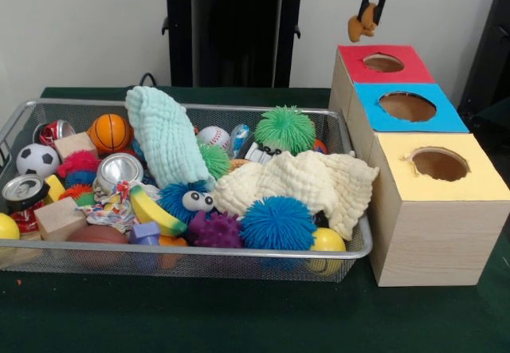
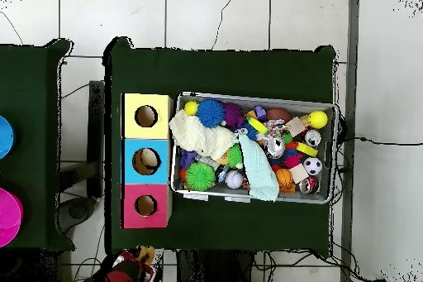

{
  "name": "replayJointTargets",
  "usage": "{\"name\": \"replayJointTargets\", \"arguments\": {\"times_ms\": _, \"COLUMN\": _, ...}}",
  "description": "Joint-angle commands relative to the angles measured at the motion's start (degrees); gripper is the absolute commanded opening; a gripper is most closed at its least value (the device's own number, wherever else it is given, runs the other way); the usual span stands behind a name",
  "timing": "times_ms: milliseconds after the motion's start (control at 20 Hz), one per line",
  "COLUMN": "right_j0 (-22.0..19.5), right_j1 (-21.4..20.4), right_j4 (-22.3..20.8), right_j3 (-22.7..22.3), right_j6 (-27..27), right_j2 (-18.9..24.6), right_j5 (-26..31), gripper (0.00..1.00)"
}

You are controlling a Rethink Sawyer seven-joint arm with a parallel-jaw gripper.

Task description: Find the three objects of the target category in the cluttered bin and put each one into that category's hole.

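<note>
My gripper [image 1: 368, 10] hangs at the top right, shut on a small tan-orange toy figure [image 1: 358, 28]. It holds the figure in the air, above and a little behind the red-surround hole [image 1: 383, 63] in the pale wooden box [image 1: 430, 241]. In the overhead view the gripper [image 2: 139, 265] and figure [image 2: 147, 253] sit toward the robot's base, clear of the red hole [image 2: 146, 205]. The wire mesh bin [image 1: 199, 250] is full of clutter. I cannot pick out other orange figures in it.
The box also has a blue-surround hole [image 1: 407, 106] and a yellow-surround hole [image 1: 439, 163]. The bin holds cloths [image 1: 307, 182], spiky balls [image 1: 278, 222], cans [image 1: 119, 170], an orange basketball [image 1: 109, 132] and a soccer ball [image 1: 37, 160]. A green cloth covers the table [image 1: 239, 313].
</note>
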State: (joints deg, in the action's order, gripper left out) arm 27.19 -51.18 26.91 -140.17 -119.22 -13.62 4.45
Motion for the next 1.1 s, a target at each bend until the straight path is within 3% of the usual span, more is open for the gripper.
{"name": "replayJointTargets", "arguments": {"times_ms": 50, "right_j0": 2.2, "right_j1": 2.1, "right_j4": -2.2, "right_j3": 12.6, "right_j6": -5.8, "right_j2": -7.6, "right_j5": 10.2, "gripper": 0.00}}
{"name": "replayJointTargets", "arguments": {"times_ms": 300, "right_j0": 0.9, "right_j1": 0.9, "right_j4": -5.8, "right_j3": 17.7, "right_j6": -4.8, "right_j2": -8.7, "right_j5": 18.3, "gripper": 0.00}}
{"name": "replayJointTargets", "arguments": {"times_ms": 500, "right_j0": 0.3, "right_j1": 1.4, "right_j4": -7.6, "right_j3": 20.7, "right_j6": -5.3, "right_j2": -8.0, "right_j5": 21.1, "gripper": 0.00}}
{"name": "replayJointTargets", "arguments": {"times_ms": 800, "right_j0": -1.7, "right_j1": 2.0, "right_j4": -9.0, "right_j3": 23.5, "right_j6": -5.5, "right_j2": -6.3, "right_j5": 22.4, "gripper": 0.00}}
{"name": "replayJointTargets", "arguments": {"times_ms": 1100, "right_j0": -5.8, "right_j1": 3.2, "right_j4": -9.3, "right_j3": 24.8, "right_j6": -3.9, "right_j2": -2.4, "right_j5": 19.5, "gripper": 0.00}}
